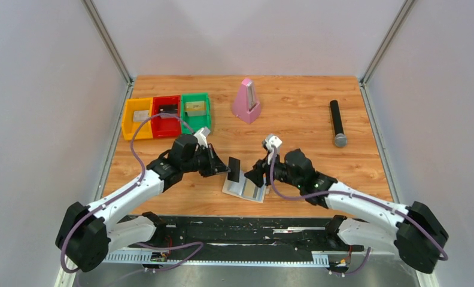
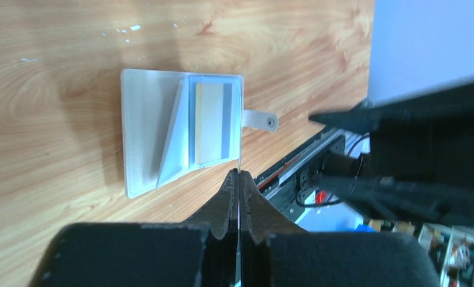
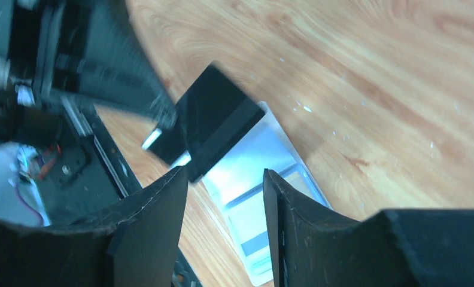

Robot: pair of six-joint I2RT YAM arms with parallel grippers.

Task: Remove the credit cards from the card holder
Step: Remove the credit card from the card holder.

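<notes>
By the middle of the desk's (image 1: 294, 101) near edge, lying spread open: card holder (image 1: 237, 190) (image 2: 145, 137), with yellow-gold card (image 2: 209, 122) tucked in it. Clenched in the left tool (image 1: 225, 169) (image 2: 239, 179), upright at the holder's left side: dark card (image 1: 234, 170) (image 3: 213, 122). Released, part open, close over the holder: right tool (image 1: 254, 175) (image 3: 222, 179).

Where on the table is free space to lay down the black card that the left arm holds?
Bare wood lies between the pink metronome and the microphone, also in front of the microphone. It is crowded around the card holder, where both jaws hover.
</notes>
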